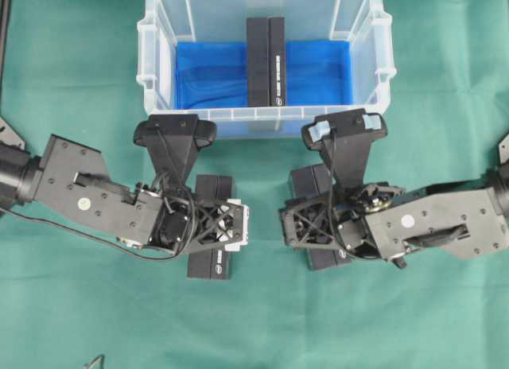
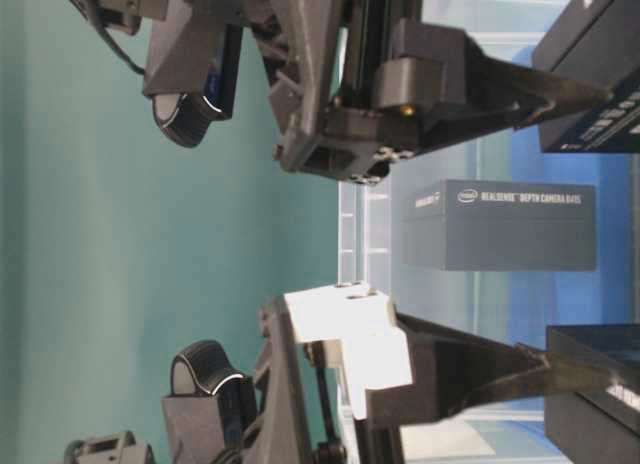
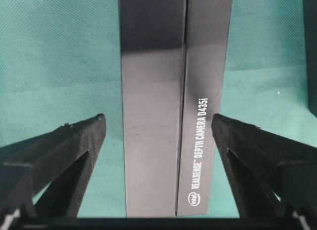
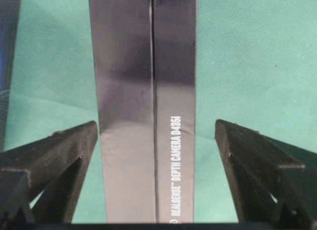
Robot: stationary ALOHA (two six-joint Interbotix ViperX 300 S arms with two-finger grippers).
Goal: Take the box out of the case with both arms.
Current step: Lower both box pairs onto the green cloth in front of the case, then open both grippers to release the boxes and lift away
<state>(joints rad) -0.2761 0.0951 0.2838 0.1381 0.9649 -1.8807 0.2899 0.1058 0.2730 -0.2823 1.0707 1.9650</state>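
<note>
One dark box point(image 1: 266, 60) stands inside the case point(image 1: 151, 43), on the blue sheet point(image 1: 207, 75) that lines its bottom. In the overhead view its long axis runs from the near wall of the case to the far wall, with white lettering along one side.

Two similar dark boxes lie outside the case on the green cloth point(image 1: 71, 305) that covers the bench. One box point(image 3: 173, 106) lies under the left gripper point(image 3: 158, 155); the other box point(image 4: 146, 111) lies under the right gripper point(image 4: 156, 165). The left one has its long axis about parallel to the box in the case; the right one is turned at an angle to it.

Left gripper: jaws wide, one on each side of its box, green cloth visible in both gaps, no contact. Right gripper: same condition.

The case is translucent, with a rimmed edge. No part of the room beyond the bench is in view.
</note>
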